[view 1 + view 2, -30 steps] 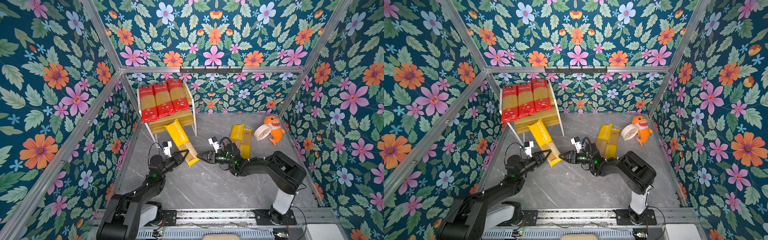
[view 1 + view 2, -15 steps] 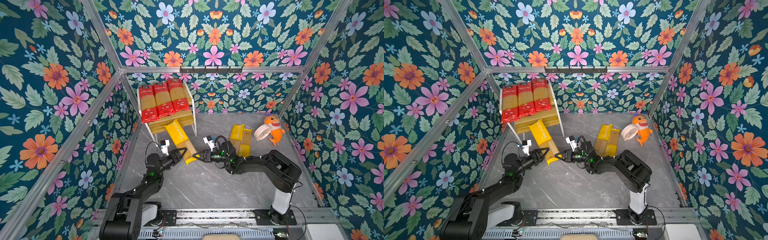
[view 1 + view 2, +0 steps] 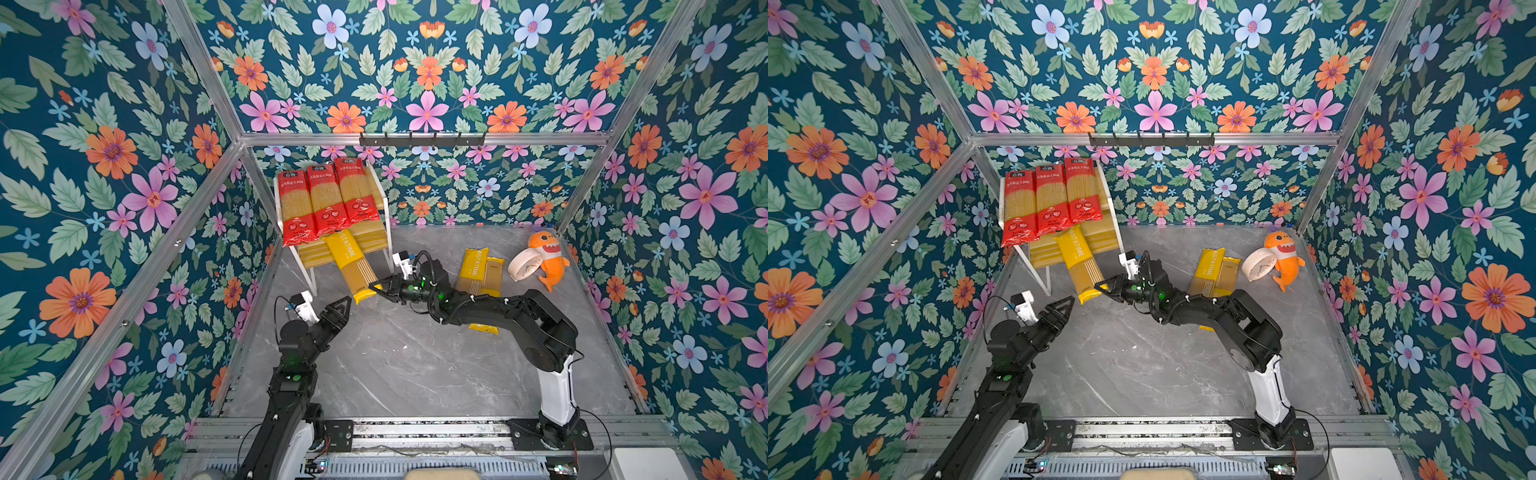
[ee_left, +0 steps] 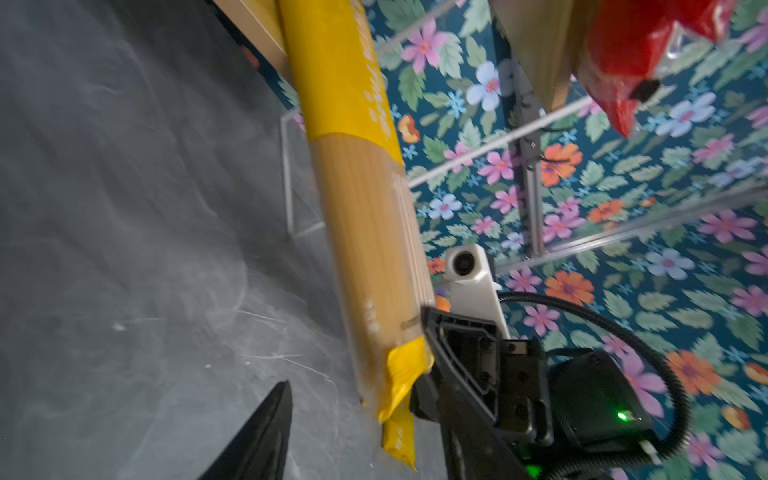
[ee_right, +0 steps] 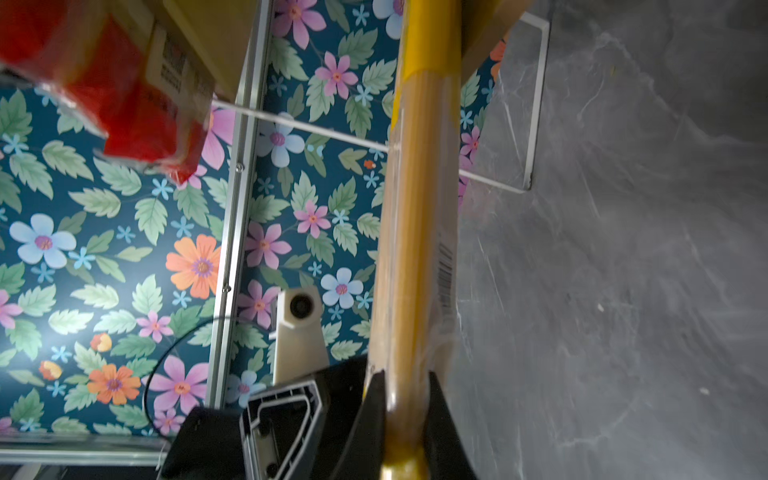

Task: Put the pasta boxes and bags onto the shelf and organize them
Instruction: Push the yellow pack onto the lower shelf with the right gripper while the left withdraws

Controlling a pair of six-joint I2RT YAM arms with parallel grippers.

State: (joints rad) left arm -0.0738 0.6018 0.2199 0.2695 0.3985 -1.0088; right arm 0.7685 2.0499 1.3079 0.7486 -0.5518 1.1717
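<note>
A shelf (image 3: 374, 239) is standing on the grey table (image 3: 395, 374). Three red spaghetti packs (image 3: 324, 199) are lying on its top board. A yellow PASTATIME pack (image 3: 351, 262) is leaning off its lower board. Two more yellow packs (image 3: 473, 268), a plush shark (image 3: 546, 259) and a cream-coloured clock (image 3: 524, 268) are lying on the table.

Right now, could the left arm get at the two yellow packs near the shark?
Probably not. The right arm lies stretched between the left gripper and those packs, crossing their near ends, with the right gripper shut on a third pack.
</note>
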